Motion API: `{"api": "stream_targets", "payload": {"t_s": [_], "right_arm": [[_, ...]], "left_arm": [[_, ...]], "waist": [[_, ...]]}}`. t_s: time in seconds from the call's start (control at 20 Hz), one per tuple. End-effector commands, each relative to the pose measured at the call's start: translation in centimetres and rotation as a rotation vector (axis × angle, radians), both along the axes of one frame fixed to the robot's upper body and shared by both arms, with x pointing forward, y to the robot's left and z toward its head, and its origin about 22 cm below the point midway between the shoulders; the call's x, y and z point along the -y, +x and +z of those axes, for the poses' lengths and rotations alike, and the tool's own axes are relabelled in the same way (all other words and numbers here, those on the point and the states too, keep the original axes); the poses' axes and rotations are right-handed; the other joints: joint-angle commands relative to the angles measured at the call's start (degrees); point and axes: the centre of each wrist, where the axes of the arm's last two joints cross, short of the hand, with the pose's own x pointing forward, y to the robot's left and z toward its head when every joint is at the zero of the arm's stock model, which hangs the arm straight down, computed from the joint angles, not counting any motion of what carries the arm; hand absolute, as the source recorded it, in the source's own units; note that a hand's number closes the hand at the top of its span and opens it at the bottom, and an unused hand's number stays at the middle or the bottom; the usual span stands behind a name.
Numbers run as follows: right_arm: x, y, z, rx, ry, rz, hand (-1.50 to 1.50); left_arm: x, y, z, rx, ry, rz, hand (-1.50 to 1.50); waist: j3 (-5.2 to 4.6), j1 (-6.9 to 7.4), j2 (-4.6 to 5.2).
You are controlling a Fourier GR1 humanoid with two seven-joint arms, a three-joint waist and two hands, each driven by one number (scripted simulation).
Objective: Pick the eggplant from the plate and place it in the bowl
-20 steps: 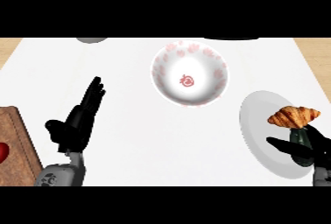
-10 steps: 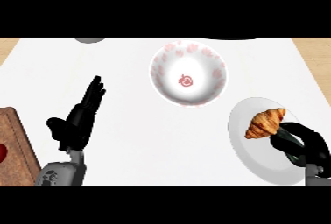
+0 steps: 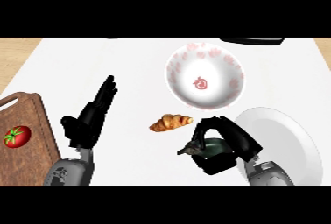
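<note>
Dark and glossy, the eggplant (image 3: pixel 205 148) sits wrapped in the curled fingers of the right hand (image 3: pixel 223 151), just left of the white plate (image 3: pixel 294 144) and off its rim. A second ago that hand was still low over the plate with the croissant (image 3: pixel 170 122) lying on it; now the hand has come away toward the bowl (image 3: pixel 205 81) with the eggplant clamped inside, and the croissant shows over the white surface (image 3: pixel 77 61) to the left of the hand, apparently dragged or knocked off the plate along the way. That suggests the pick is done and the carry has begun: the bowl, white with red strawberry prints, is close above the hand, so a short move up and a release should finish the job, and the croissant lies out of the path.

Left of the bowl, the left hand (image 3: pixel 90 118) rests open, fingers straight. Further left, a tomato (image 3: pixel 17 135) lies on a wooden board (image 3: pixel 29 162). No brand, label or writing can be read anywhere.
</note>
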Motion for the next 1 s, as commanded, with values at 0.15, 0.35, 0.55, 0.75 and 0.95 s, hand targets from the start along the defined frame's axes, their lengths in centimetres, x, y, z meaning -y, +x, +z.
{"api": "stream_targets", "payload": {"t_s": [0.15, 0.35, 0.55, 0.75, 0.95], "right_arm": [[-4.0, -4.3, 4.2, 0.255, 0.319, 0.614, 1.50], [-0.4, -5.8, 7.9, 0.478, 0.373, 0.581, 1.50], [1.6, -7.2, 11.9, 0.577, 0.338, 0.525, 1.50], [1.3, -8.1, 15.5, 0.605, 0.274, 0.451, 1.50], [-0.5, -6.8, 18.8, 0.601, 0.230, 0.427, 1.50]], "left_arm": [[-1.2, -0.3, -0.2, -0.004, 0.015, 0.084, 0.00], [-2.0, -1.8, 0.1, -0.012, 0.010, 0.097, 0.00], [-4.5, -1.4, -0.2, 0.011, 0.016, 0.094, 0.00], [-1.0, -0.2, -1.1, 0.004, 0.005, 0.082, 0.00], [-0.7, -1.3, -0.8, 0.005, 0.005, 0.069, 0.00]], "waist": [[0.08, -5.23, 0.04], [0.04, -6.04, 0.01], [-0.07, -5.99, 0.39], [-0.11, -5.89, 0.54], [-0.12, -5.33, 0.51]]}}
